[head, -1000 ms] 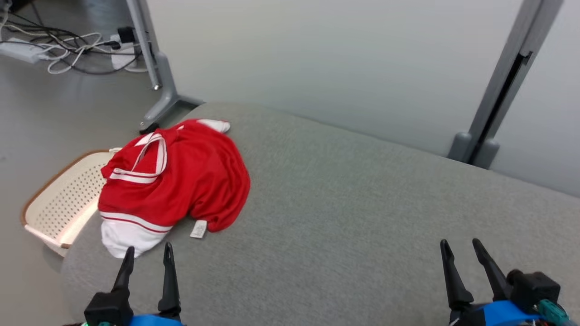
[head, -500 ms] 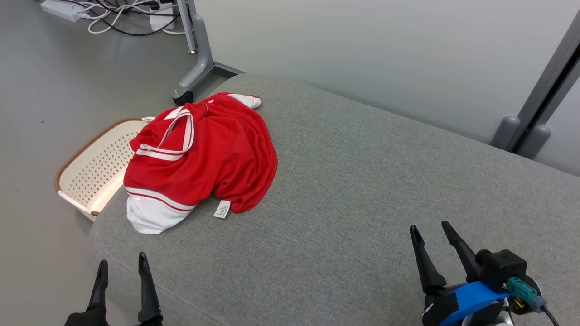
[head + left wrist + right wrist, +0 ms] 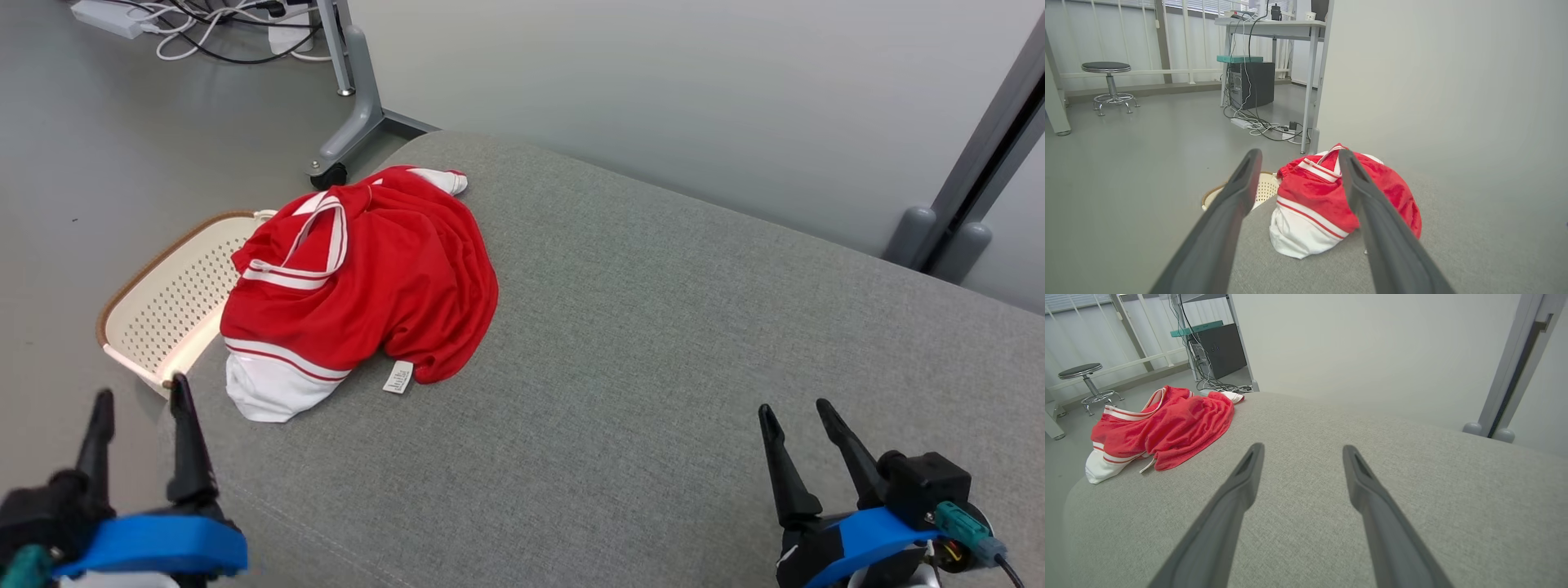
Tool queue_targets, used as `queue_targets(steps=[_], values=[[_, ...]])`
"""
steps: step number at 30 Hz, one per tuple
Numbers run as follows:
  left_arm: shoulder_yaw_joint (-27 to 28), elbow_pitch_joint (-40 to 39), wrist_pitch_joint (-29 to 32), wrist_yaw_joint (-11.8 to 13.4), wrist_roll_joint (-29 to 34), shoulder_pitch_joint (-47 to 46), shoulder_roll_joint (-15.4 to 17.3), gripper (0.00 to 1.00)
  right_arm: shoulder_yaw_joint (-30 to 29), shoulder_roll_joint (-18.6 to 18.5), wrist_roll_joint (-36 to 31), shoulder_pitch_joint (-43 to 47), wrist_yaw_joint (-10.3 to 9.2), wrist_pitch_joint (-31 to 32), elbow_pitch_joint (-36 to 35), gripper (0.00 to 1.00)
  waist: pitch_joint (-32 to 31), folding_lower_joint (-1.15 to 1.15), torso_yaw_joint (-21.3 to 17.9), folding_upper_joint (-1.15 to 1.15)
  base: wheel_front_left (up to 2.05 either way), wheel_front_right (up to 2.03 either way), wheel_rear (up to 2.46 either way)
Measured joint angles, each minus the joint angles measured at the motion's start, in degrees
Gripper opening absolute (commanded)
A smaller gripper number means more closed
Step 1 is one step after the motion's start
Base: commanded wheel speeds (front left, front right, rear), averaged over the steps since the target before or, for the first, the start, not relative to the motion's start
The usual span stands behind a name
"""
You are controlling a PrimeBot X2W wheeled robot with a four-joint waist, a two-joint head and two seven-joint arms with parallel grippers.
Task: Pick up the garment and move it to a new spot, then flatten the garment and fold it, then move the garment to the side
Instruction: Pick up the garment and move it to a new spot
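Observation:
A crumpled red garment (image 3: 367, 282) with white trim lies at the left end of a grey cushioned surface (image 3: 653, 343). In the left wrist view the garment (image 3: 1323, 200) sits just ahead, seen between the fingers. The right wrist view has the garment (image 3: 1167, 424) far off to the left. My left gripper (image 3: 140, 394) is open at the lower left, short of the garment and beyond the cushion's left edge. My right gripper (image 3: 794, 407) is open at the lower right over bare cushion, nothing between its fingers.
A cream perforated basket (image 3: 159, 306) stands on the floor against the cushion's left end, partly under the garment. A grey stand's wheeled foot (image 3: 343, 151) and cables (image 3: 204, 24) are behind it. A grey post (image 3: 971, 163) rises at the back right.
The head camera tilted down between the first two frames. Since then my left gripper has risen and shifted left, showing its blue wrist. The right gripper edged slightly right. The garment has not moved.

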Motion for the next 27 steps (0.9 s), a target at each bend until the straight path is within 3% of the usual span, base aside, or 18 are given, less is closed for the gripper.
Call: queue_targets(steps=[5, 9, 14, 19, 27], values=[[3.58, -3.05, 9.02, -2.72, -4.86, -8.95, 5.49, 1.0, -1.36, 0.02, -0.1, 1.03, 0.0, -0.03, -1.23, 1.0, 1.11, 0.0, -0.2, 0.0, 0.0, 0.0, 0.0], [5.06, 1.38, 16.61, -5.49, -8.38, -17.82, 10.01, 1.0, -1.88, 0.01, -0.81, 0.98, 0.01, 0.57, -3.1, 1.0, 3.64, -0.01, -1.61, -0.01, 0.0, 0.0, 0.0], [7.42, 9.62, 24.37, -7.44, -16.48, -26.6, 10.44, 1.0, -1.04, -0.03, -1.92, 0.08, 0.0, 2.19, -5.59, 1.0, 8.08, 0.01, -6.82, 0.01, 0.0, 0.0, 0.0], [11.1, 16.79, 31.59, -7.26, -23.91, -31.08, 11.13, 1.0, 0.42, -0.03, -2.96, -1.2, 0.0, 3.35, -7.71, 1.0, 12.68, 0.01, -13.72, 0.01, 0.0, 0.0, 0.0], [15.22, 21.81, 40.58, -3.82, -30.07, -33.67, 13.97, 1.0, -0.19, -0.04, -3.56, -2.72, 0.0, 4.2, -10.93, 1.0, 19.23, 0.01, -23.75, 0.01, 0.0, 0.0, 0.0]])
